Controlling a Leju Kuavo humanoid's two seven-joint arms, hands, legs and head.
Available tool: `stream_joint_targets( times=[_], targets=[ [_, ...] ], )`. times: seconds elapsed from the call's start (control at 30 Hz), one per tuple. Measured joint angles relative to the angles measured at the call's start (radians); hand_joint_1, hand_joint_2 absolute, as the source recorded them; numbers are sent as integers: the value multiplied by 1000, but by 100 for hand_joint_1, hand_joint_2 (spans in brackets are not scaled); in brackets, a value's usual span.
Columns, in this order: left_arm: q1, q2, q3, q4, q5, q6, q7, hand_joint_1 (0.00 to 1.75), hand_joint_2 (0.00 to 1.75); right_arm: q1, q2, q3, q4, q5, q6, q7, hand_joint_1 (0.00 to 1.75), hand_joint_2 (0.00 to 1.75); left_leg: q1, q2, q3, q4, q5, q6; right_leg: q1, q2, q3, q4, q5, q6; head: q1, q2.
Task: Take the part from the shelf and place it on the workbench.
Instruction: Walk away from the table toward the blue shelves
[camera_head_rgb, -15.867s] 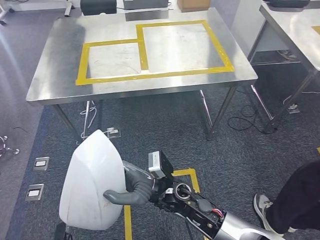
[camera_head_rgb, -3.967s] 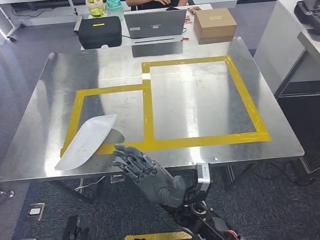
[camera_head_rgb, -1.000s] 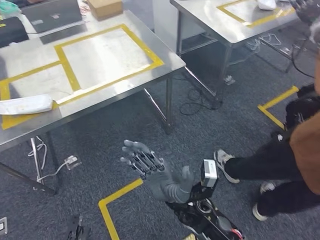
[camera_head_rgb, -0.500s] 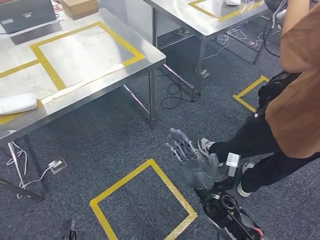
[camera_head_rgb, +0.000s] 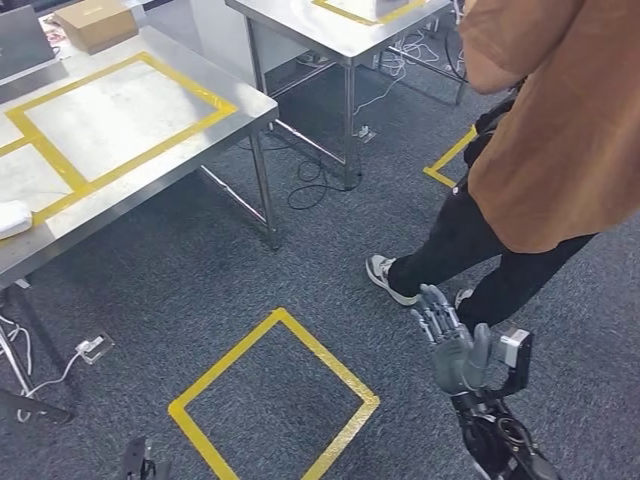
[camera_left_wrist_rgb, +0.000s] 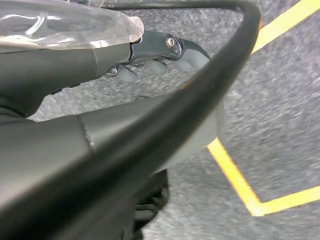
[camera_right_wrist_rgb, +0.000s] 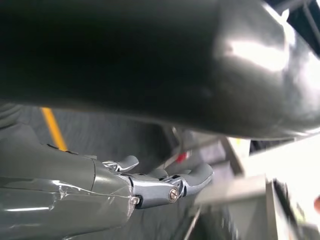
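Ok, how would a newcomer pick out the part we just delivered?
Find the near steel workbench marked with yellow tape rectangles. The white part lies at the head view's far left edge, beside the tape, cut off by the frame. The cardboard box farther back is brown.

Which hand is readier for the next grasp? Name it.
Right, probably. The right hand is raised in front, fingers apart, holding nothing. The left hand hangs low over the carpet.

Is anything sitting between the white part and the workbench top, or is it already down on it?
Nothing visible is in the way. The white part already lies on the workbench, at its near left edge beside the yellow tape. The right hand is empty, off by the person's legs.
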Motion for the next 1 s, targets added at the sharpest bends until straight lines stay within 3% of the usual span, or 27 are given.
stream_joint_targets(
  times=[0.07,0.1,0.13,0.17,0.23,0.3,0.33,0.4,0.47,0.53,0.6,0.63,0.67,0.73,0.77,0.8,0.9,0.93,1.0],
  targets=[
    [4,0,2,0,1,0,0,0,0,0,-3,-11,26,-3,-7,2,0,0,1,-32,-40,136,-94,-3,1,22,-30,2,26,-8,-10,0],
    [5,0,3,0,2,1,0,0,0,1,-3,-16,42,-6,-14,5,0,0,2,-37,-47,183,-110,-3,2,35,-47,4,39,-8,-14,0],
    [5,0,4,0,3,2,0,0,0,3,-4,-20,60,-9,-23,8,0,0,2,-39,-38,198,-101,-1,2,48,-64,6,50,-7,-19,0],
    [5,0,4,0,4,3,0,0,0,5,-6,-24,82,-12,-33,10,0,0,2,-42,-13,175,-74,2,2,60,-79,9,61,-5,-25,0],
    [4,3,5,0,9,5,0,0,0,8,-11,-31,127,-11,-52,11,0,0,1,-71,80,42,-20,15,2,81,-106,14,80,1,-38,0],
    [3,6,5,0,15,5,-1,0,0,6,-16,-35,175,-4,-71,9,0,0,0,-109,157,-92,-10,25,3,99,-124,18,98,9,-43,0],
    [2,7,6,0,17,4,-2,0,0,5,-20,-36,201,-1,-80,8,0,0,-1,-117,172,-125,-15,28,3,107,-130,18,106,15,-43,0],
    [0,7,6,0,21,3,-7,0,0,5,-28,-39,256,-2,-96,8,0,0,-2,-99,172,-140,-10,33,1,123,-137,17,120,28,-42,0],
    [-1,6,7,0,24,0,-12,0,0,4,-34,-42,316,-11,-108,12,0,0,3,-75,166,-146,6,43,0,101,-159,55,89,38,-38,0],
    [1,7,8,0,27,0,-16,0,0,2,-37,-44,375,-21,-119,18,0,0,3,-51,153,-148,20,48,-4,57,-206,178,4,48,-26,0],
    [5,8,9,0,31,0,-18,0,0,2,-37,-45,434,-30,-129,23,0,0,3,-25,138,-146,30,46,-14,38,-237,306,-64,60,-17,0],
    [6,8,10,0,34,0,-19,0,0,4,-37,-46,462,-35,-132,24,0,0,4,-13,131,-145,34,43,-20,33,-228,324,-73,66,-14,0],
    [7,7,11,0,35,0,-20,0,0,7,-38,-46,487,-40,-135,26,0,0,5,-3,125,-142,38,39,-27,28,-200,301,-64,71,-10,0],
    [6,7,13,0,37,0,-21,0,0,10,-38,-49,528,-47,-137,29,0,0,9,18,118,-135,40,29,-35,1,-101,161,-27,82,-2,0],
    [6,8,13,0,38,0,-22,0,0,9,-38,-50,546,-49,-138,31,0,0,9,28,115,-129,39,22,-34,-12,-60,96,-15,82,3,0],
    [5,8,14,0,39,0,-23,0,0,8,-38,-51,565,-49,-139,35,0,0,8,37,113,-125,39,14,-32,-21,-35,52,-10,76,5,0],
    [1,8,15,0,40,0,-27,0,0,11,-37,-52,617,-50,-151,45,0,0,8,53,108,-119,43,-6,-22,-8,-34,38,-7,45,-5,0],
    [1,7,15,0,40,0,-28,0,0,12,-37,-52,632,-51,-157,48,0,0,10,45,103,-109,35,-11,-20,-3,-36,37,-3,37,-10,0],
    [0,4,15,0,41,-1,-30,0,0,10,-37,-54,657,-51,-166,53,0,0,15,7,69,-35,-18,-16,-17,4,-43,34,6,21,-20,0]
  ],
)
